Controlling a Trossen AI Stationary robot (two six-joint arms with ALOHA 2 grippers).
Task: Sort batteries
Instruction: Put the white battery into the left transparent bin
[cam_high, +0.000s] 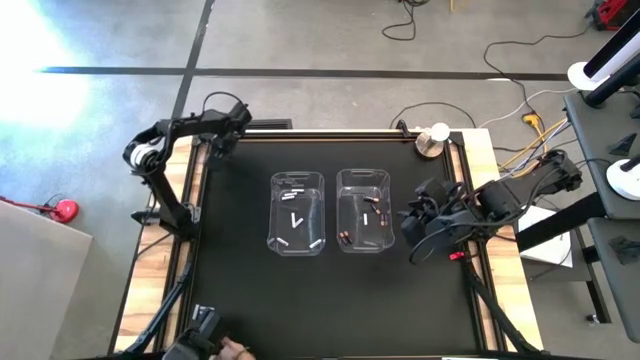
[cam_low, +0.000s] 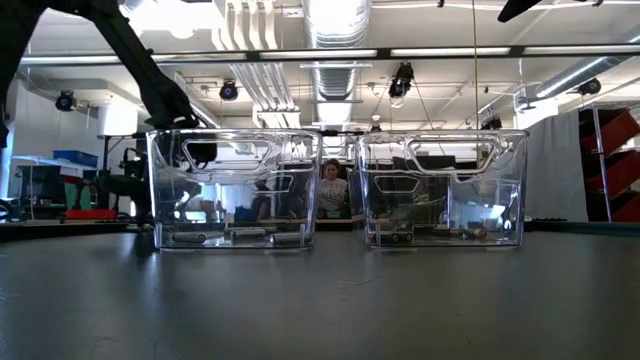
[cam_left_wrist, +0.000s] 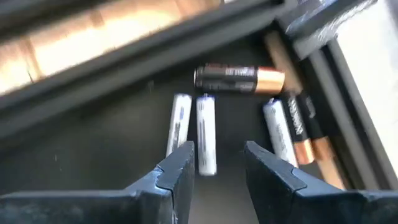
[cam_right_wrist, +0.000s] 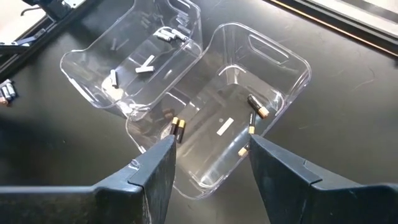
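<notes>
2 dark arms (cam_high: 180, 170), angular fingers (cam_right_wrist: 155, 168).

The two bins (cam_high: 297, 213) (cam_high: 364, 210) are showing as clear, glossy plastic, catching reflections of the ceiling lights in the low view. The counter (cam_high: 240, 290) is lying under a black matt sheet, smooth, with pale bare wood (cam_high: 150, 270) showing along its edges. The batteries (cam_left_wrist: 207, 140) in the left wrist view are looking smooth and shiny: some white with a silvery sheen, others dark with a coppery metallic band (cam_left_wrist: 270, 79). The left gripper (cam_left_wrist: 217, 165) and the right gripper (cam_right_wrist: 211, 155) are showing dark, matt, plastic-looking fingers.
</notes>
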